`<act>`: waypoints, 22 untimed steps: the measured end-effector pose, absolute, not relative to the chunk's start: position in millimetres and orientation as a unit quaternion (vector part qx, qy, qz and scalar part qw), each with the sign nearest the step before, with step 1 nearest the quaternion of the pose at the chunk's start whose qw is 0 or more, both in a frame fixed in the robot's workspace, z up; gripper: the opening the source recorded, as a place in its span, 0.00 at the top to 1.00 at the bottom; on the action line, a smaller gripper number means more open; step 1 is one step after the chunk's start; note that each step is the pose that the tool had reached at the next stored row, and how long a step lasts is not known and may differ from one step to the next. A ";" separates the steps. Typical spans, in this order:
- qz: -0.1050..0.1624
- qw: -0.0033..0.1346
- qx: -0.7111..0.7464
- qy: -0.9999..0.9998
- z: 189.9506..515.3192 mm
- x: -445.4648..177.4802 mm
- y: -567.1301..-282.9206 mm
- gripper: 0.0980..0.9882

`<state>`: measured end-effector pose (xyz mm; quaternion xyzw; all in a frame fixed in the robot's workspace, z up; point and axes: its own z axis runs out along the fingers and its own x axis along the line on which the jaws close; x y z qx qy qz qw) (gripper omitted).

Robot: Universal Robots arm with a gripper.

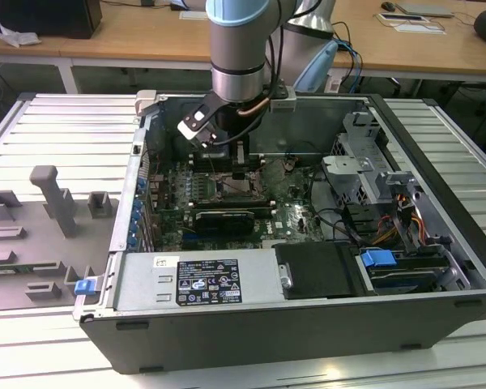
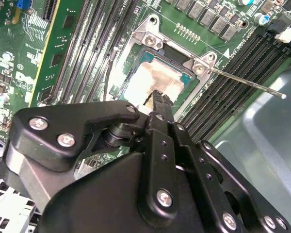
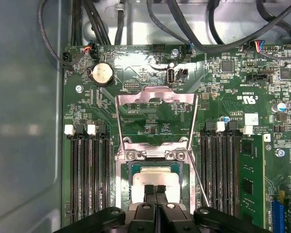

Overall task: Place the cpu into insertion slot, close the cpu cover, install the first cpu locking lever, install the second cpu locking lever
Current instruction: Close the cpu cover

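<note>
1. An open computer case (image 1: 308,340) lies on a ribbed metal table (image 1: 57,121). The robot arm reaches down into it, over the green motherboard (image 3: 87,102).
2. The cpu (image 3: 155,175) lies flat in the insertion slot (image 3: 132,180) with its pale metal top facing up, so the placing step looks done.
3. The gripper (image 3: 155,189) hangs directly over the chip. Its two fingers are pressed together with nothing between them. Whether the tips touch the chip is hard to tell.
4. The cpu cover (image 3: 155,95) is swung back off the slot on its hinge, leaving the chip bare. It is not yet closed.
5. The first wrist view shows the whole open cover, with black memory slots (image 3: 89,179) on either side of the socket.
6. The second wrist view shows a thin locking lever (image 2: 247,83) jutting out from a corner of the slot, apparently unlatched.
7. The exterior view shows how far down inside the case the arm is working.
</note>
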<state>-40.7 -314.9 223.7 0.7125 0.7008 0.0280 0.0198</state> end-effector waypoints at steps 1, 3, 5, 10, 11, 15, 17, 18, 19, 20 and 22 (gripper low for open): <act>0.028 0.020 0.712 0.701 224.4 -40.7 -314.9 0.99; 0.028 0.020 0.712 0.701 225.7 -40.7 -314.9 0.99; 0.028 0.020 0.712 0.701 227.2 -40.7 -314.9 0.99; 0.028 0.020 0.712 0.701 227.5 -40.7 -314.9 0.99; 0.028 0.020 0.712 0.701 227.5 -40.7 -314.9 0.99; 0.028 0.020 0.712 0.701 228.4 -40.7 -315.0 0.99; 0.028 0.020 0.712 0.701 229.3 -40.7 -314.9 0.99; 0.028 0.020 0.712 0.701 230.0 -40.7 -314.9 0.99; 0.028 0.020 0.712 0.701 230.8 -40.7 -314.9 0.99; 0.028 0.020 0.712 0.701 231.8 -40.7 -314.9 0.99; 0.028 0.020 0.712 0.701 234.7 -40.7 -314.9 0.99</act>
